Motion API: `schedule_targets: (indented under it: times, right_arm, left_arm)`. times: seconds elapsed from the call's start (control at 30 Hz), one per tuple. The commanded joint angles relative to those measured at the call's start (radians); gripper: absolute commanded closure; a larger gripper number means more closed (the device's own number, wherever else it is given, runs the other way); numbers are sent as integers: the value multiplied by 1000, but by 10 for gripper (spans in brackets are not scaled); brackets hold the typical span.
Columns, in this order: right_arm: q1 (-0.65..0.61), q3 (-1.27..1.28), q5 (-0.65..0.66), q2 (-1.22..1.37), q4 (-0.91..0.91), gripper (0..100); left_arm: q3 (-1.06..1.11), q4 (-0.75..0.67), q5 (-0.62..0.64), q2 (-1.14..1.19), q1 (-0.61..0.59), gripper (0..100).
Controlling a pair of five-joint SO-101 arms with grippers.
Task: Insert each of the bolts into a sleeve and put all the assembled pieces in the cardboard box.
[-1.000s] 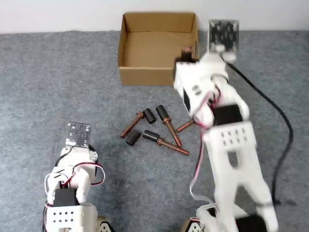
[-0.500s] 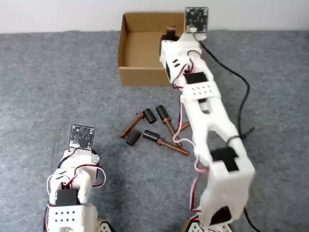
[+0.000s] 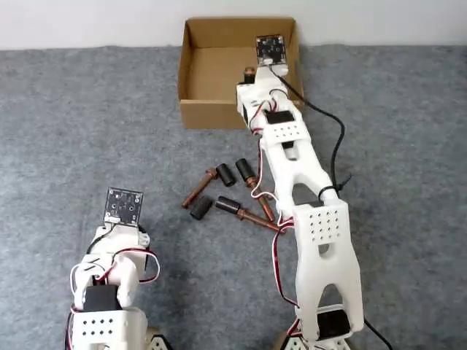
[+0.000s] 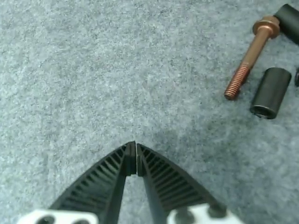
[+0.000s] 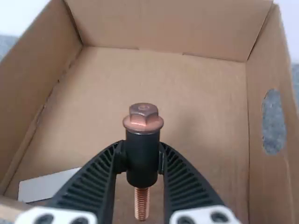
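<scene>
Swung leftward from beside the box (image 3: pixel 211 114) to over its floor at top centre, right gripper (image 5: pixel 141 156) clamped on the sleeve (image 5: pixel 141 158) with the bolt (image 5: pixel 143 116) through it, likely ready to drop, left gripper (image 4: pixel 131 157) pressed together at lower left.

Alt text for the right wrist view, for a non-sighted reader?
The right gripper is shut on a black sleeve with a copper bolt through it, held above the floor of the open cardboard box. The bolt's head and threaded tip stick out at either end.
</scene>
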Motion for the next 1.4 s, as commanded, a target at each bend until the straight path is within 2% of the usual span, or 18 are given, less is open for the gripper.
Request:
schedule_targets:
  times: [0.0,0.17,0.23,0.33,0.47,0.5,0.57,0.63,1.0,1.23,1.37]
  right_arm:
    - [-2,-180,9,25,94,980]
    - [-1,-348,5,88,229,819]
    - [-1,-410,3,102,285,794]
    - [-1,-505,3,107,343,838]
    - [-5,-652,9,104,414,986]
    - [-5,-695,9,104,444,995]
    - [-13,-770,9,108,522,966]
    - [-21,-829,26,111,619,986]
    - [-41,-934,379,87,1084,990]
    - [-41,-933,394,81,1328,991]
    - [-41,-910,396,77,1330,988]
  left_arm:
    - [-7,-26,-6,-9,-5,995]
    - [-7,-28,-8,-9,-5,995]
    - [-7,-28,-8,-9,-3,995]
    - [-7,-28,-9,-9,-3,995]
    - [-7,-28,-6,-9,-3,995]
    - [-7,-28,-6,-9,-3,995]
    - [-7,-28,-6,-9,-5,995]
    - [-7,-28,-6,-9,-5,995]
    - [-7,-25,-6,-9,-6,995]
    - [-7,-25,-6,-9,-6,995]
    - [-7,-25,-6,-9,-6,995]
